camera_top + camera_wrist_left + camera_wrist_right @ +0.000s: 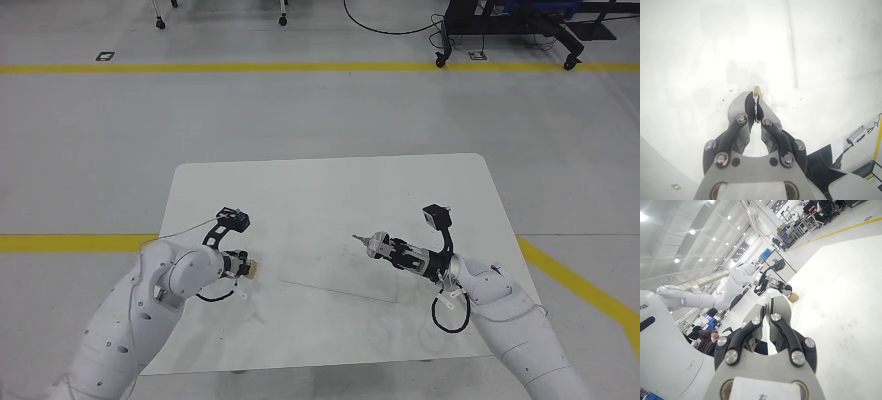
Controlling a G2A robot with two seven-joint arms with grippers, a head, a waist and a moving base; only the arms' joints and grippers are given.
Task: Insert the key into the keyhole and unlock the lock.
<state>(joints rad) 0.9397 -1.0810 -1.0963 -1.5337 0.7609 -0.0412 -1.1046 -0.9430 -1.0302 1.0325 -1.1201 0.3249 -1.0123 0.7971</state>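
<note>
Before me: white table (330, 190), rounded corners, faint dark specks on its top. Past its far edge: yellow floor line (250, 68), small floor plate (105, 56), black wheeled cart (520, 25).

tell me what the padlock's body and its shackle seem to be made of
Small yellow block-shaped padlock body: likely brass, by its dull golden, matte faces. Thin silver curved shackle, clamped in the left pincer: probably steel, bright and glossy.

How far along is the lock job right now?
Done: the left gripper grips the lock, and the right gripper holds the key. In hand: key and lock are well apart. Left: inserting and turning the key.
</note>
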